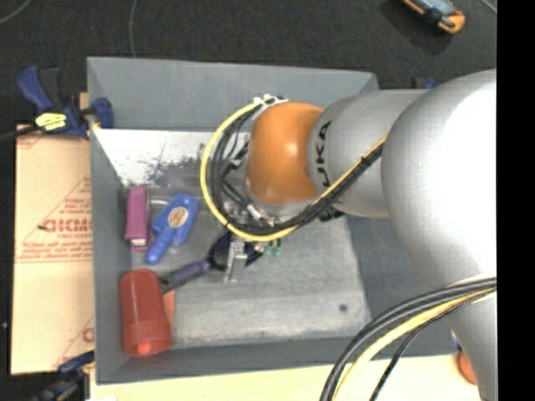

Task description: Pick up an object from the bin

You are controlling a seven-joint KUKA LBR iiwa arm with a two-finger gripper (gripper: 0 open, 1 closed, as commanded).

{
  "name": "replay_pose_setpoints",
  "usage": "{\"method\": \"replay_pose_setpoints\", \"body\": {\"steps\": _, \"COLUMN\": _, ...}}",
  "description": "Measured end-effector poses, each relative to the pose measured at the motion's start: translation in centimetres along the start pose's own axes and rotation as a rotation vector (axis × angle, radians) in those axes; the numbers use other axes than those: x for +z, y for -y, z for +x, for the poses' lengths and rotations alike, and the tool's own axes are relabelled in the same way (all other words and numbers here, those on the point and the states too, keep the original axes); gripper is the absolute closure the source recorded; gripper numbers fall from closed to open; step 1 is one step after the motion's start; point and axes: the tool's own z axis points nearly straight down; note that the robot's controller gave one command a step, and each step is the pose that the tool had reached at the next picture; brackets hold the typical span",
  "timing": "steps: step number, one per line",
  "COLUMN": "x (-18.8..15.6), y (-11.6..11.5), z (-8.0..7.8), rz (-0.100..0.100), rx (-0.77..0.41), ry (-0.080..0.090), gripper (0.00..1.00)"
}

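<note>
Slim dark-purple tool (191,271) lying flat, lower-left of centre

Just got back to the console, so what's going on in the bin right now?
The KUKA arm has reached in from the right, and its gripper sits low over the middle of the grey bin, at the end of a slim dark purple tool lying on the floor. Whether it has hold of it can't be told. A red cup, blue piece and pink block lie further left.

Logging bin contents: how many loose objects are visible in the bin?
4. Pink block near the view's left wall; blue tool right beside it; red cup in the lower-left corner; dark slim tool between cup and gripper. The arm may hide more.
</note>
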Motion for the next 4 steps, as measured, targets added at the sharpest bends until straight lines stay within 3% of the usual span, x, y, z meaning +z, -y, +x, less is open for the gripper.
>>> {"method": "replay_pose_setpoints", "body": {"steps": 1, "x": 3.0, "y": 0.1, "z": -1.6, "rz": 0.005, "rx": -0.197, "ry": 0.009, "gripper": 0.00}}
{"method": "replay_pose_setpoints", "body": {"steps": 2, "x": 3.1, "y": 2.5, "z": -0.2, "rz": 0.001, "rx": 0.039, "ry": 0.001, "gripper": 1.00}}
{"method": "replay_pose_setpoints", "body": {"steps": 4, "x": 2.7, "y": 2.5, "z": -0.1, "rz": 0.001, "rx": 0.038, "ry": 0.002, "gripper": 1.00}}
